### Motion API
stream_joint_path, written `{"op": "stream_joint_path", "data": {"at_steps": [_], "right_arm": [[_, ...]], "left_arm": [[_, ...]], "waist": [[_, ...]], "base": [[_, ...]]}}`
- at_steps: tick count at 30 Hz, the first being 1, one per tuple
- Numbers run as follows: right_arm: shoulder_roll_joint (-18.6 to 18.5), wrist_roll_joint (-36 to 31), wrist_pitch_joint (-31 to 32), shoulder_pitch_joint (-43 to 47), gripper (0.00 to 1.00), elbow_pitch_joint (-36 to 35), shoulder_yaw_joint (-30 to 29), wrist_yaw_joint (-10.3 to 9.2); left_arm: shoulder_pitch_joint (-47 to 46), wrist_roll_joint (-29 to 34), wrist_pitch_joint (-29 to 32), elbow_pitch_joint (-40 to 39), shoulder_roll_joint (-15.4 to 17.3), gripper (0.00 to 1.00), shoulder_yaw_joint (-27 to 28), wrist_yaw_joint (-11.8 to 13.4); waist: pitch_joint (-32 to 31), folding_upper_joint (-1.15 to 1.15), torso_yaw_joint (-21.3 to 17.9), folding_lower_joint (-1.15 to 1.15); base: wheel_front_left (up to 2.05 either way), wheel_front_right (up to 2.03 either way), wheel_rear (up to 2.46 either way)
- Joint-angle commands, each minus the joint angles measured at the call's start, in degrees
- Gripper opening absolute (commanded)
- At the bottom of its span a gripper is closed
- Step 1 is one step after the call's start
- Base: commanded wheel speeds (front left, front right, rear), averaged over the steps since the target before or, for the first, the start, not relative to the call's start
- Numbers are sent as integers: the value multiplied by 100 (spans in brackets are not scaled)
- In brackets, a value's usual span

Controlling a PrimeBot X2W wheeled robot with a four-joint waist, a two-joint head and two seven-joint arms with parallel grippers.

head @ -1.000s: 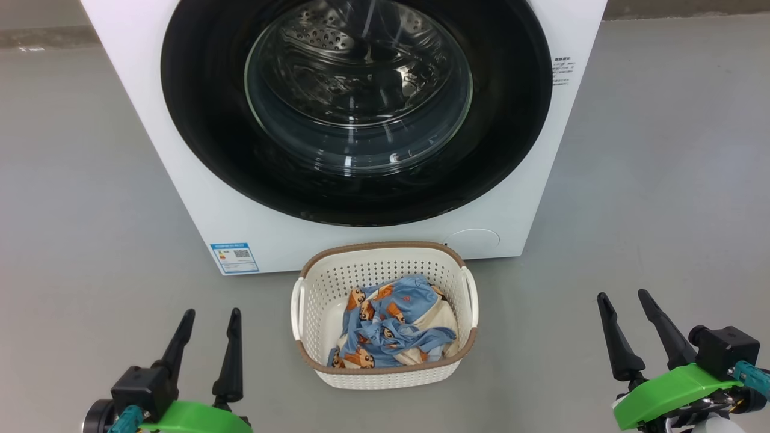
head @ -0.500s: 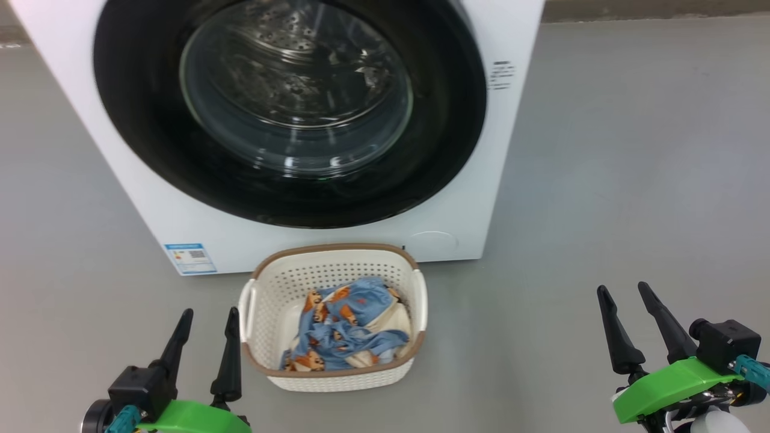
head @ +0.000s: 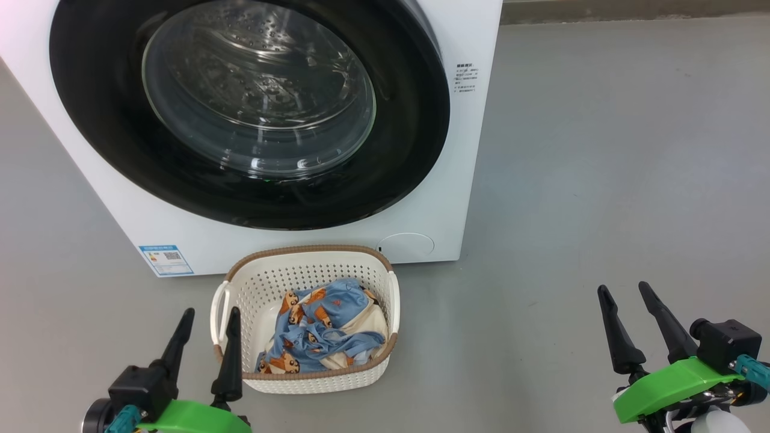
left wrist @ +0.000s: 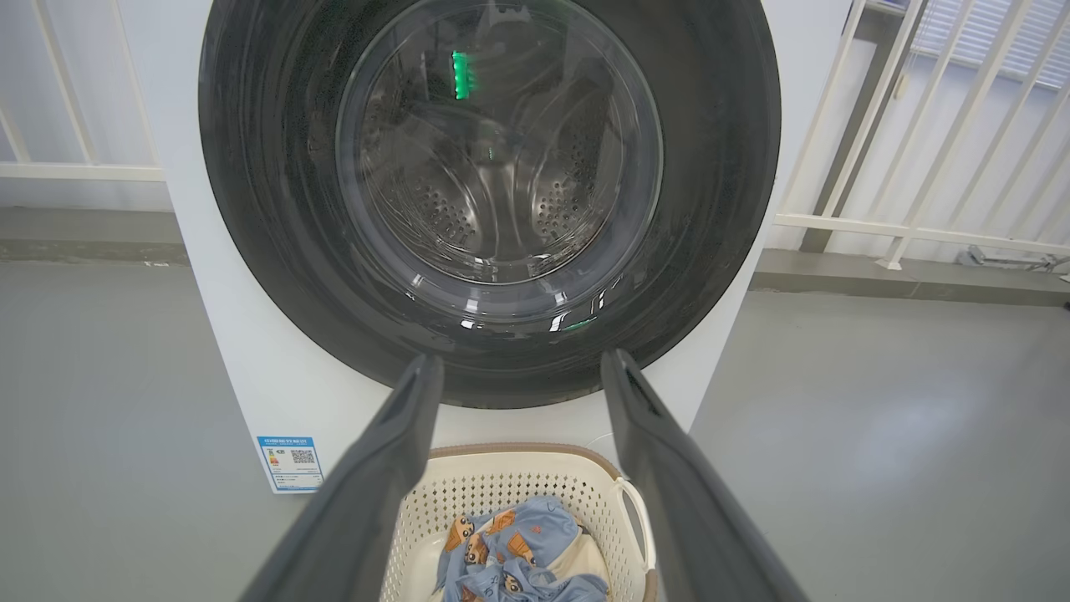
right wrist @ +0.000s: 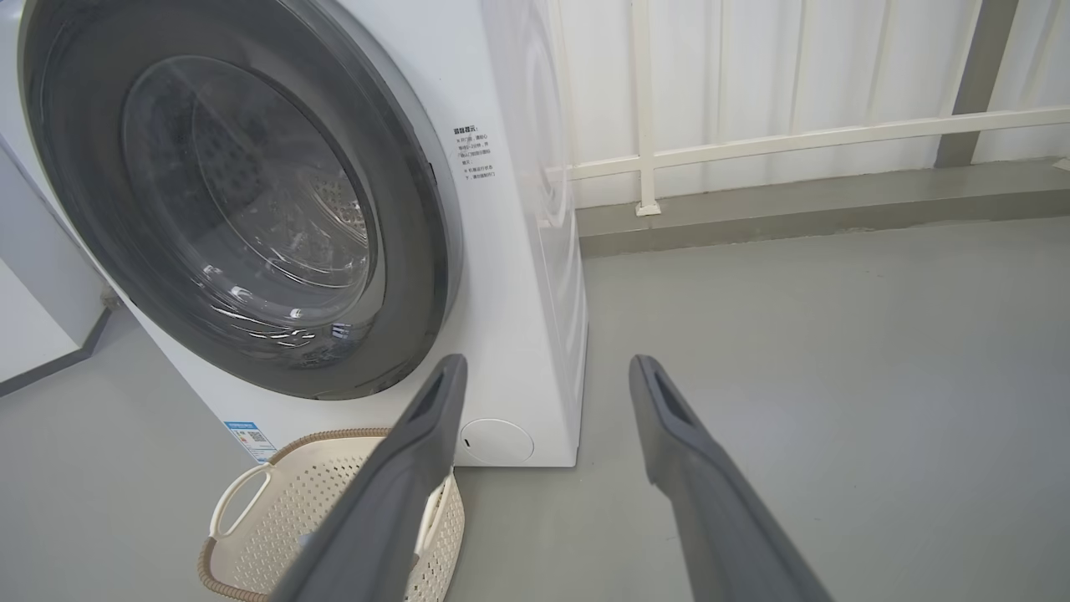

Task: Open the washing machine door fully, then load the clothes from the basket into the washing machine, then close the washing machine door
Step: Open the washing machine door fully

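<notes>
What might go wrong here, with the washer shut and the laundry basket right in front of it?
The washing machine door is shut and its glossy black rim shows no obvious handle, so a grip on it may slip. The basket stands close below the door; a reach for the door could knock it. The clothes lie tangled, so a grab may drag a trailing clump onto the floor.

Your left gripper (head: 213, 311), right gripper (head: 621, 287): two tapered black fingers (head: 178, 343) each | green covers (head: 668, 385) | black blocks (head: 725, 343) | teal plugs (head: 752, 367)
</notes>
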Motion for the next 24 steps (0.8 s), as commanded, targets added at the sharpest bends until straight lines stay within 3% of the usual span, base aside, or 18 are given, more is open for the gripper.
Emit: {"op": "stream_joint_path", "data": {"at_steps": [1, 24], "right_arm": [[-76, 10, -69, -179, 100, -142, 110, 37], [-79, 89, -69, -202, 100, -96, 81, 37]], "left_arm": [[-247, 1, -69, -144, 99, 100, 185, -21], [-245, -45, -69, -67, 99, 100, 149, -35]], "waist": [[2, 0, 0, 0], [10, 0, 26, 0]], "base": [[0, 0, 0], [0, 0, 0]]}}
